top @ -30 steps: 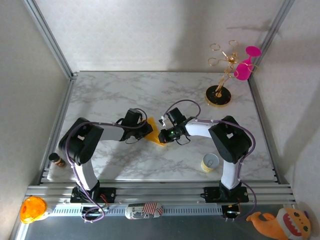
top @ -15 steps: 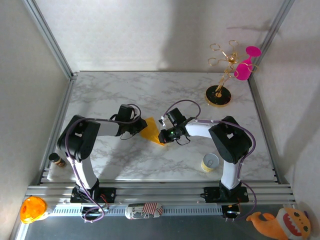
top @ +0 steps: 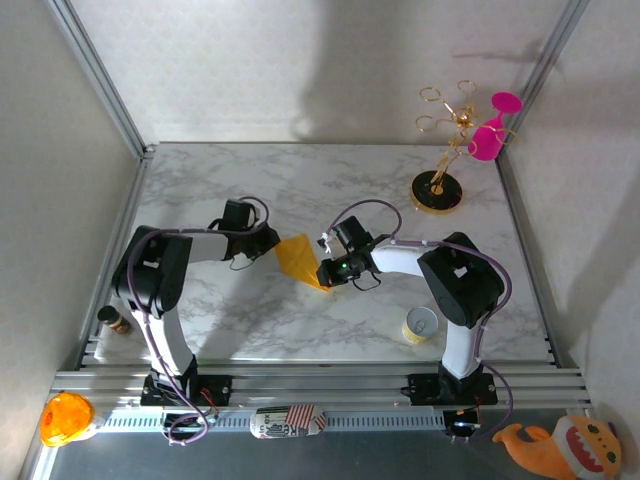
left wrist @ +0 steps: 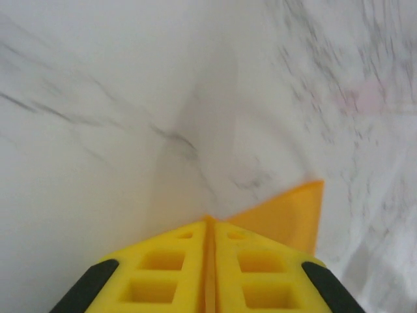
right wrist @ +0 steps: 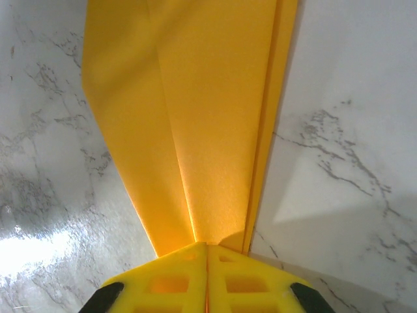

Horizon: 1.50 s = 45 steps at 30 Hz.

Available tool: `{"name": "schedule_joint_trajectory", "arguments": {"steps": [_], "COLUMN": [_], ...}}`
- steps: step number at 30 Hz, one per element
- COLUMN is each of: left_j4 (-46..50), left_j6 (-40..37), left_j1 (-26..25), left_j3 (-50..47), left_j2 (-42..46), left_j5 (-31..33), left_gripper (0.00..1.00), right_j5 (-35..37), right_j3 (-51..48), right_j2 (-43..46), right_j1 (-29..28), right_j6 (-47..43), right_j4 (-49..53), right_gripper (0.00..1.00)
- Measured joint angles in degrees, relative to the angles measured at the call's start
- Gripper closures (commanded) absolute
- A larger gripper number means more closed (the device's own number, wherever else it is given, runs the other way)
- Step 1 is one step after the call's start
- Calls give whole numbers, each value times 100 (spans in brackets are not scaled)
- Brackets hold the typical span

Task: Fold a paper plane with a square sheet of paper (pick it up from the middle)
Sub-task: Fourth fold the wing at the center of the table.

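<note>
**Obs.** Thin matte yellow-orange paper, folded into a tapering wedge with lengthwise creases [top: 298,259], sits low at mid-table on the white, grey-veined marble tabletop [top: 330,185].
- Right gripper [top: 326,273] is at the near-right tip of the folded paper. Its yellow fingers [right wrist: 163,280] are pressed together and the paper layers come out from between them, so it is clamped on the paper.
- Left gripper [top: 270,247] is at the left corner of the folded paper, with its jaws slightly open. Its wrist view shows a paper corner just past the fingertips [left wrist: 169,261]. I cannot tell whether an edge is nipped.

**Risks (my judgement).**
- Both arms are working one thin sheet. If they pull or twist out of step, the paper could tear at the right pinch or a crease could skew.
- The layers along the right edge look slightly offset. A slip there could let the folds spring open.
- The marble looks smooth and glossy, so the paper may slide under pressure and a crease could run off-line.
- If the left gripper has no hold, a push from it would crumple the corner.

**Room.** All places are given from the folded paper.
- Right-rear: a gold wire stand with a pink cup on a round black-and-gold base [top: 438,190].
- Near-right: a small pale tin can [top: 419,325].
- Far left, towards the near edge: a small brown bottle [top: 114,320].
- Past the aluminium rail [top: 330,385]: a round glossy orange toy [top: 64,417] near-left and an orange plush toy [top: 570,447] near-right.
- White walls and aluminium posts enclose the table.
</note>
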<state>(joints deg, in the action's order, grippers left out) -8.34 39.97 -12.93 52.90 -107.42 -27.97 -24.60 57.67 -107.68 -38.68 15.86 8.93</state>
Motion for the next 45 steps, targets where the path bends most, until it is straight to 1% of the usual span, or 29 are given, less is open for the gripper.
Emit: {"name": "schedule_joint_trajectory", "arguments": {"steps": [4, 7, 11, 14, 18, 22, 26, 35, 39, 45], "left_j4": [208, 352, 254, 55, -83, -216, -302, -361, -343, -343], "left_j6": [-59, -9, 264, 546, 898, 1097, 1224, 1281, 1281, 1283], "left_j1": [179, 44, -549, -1080, -1572, -1735, -1792, -1864, -1869, -1886], "left_j3": [103, 72, -190, -372, -551, -557, -555, -487, -459, -459], "left_j2": [96, 496, 1325, 1530, 1318, 898, 608, 310, 262, 260], "left_j5": [267, 363, 442, 474, 485, 459, 374, 243, 240, 227], "left_gripper": [88, 87, 87, 88, 90, 90, 90, 91, 91, 92], "right_j5": [-2, -2, 0, 2, 17, 48, 63, 94, 107, 48], "right_j3": [2, 2, 2, 2, 2, 2, 2, 2, 15, 31], "right_j2": [0, 0, 0, 0, 0, 0, 0, 2, 61, 212], "right_j1": [0, 0, 0, 0, -2, -15, -22, -37, -37, -20], "right_j6": [0, 0, 0, 2, 13, 24, 28, 46, 46, 221], "right_j4": [0, 2, 4, 7, 11, 31, 48, 55, 59, 332], "right_gripper": [92, 92, 92, 93, 95, 96, 97, 97, 95, 91]}}
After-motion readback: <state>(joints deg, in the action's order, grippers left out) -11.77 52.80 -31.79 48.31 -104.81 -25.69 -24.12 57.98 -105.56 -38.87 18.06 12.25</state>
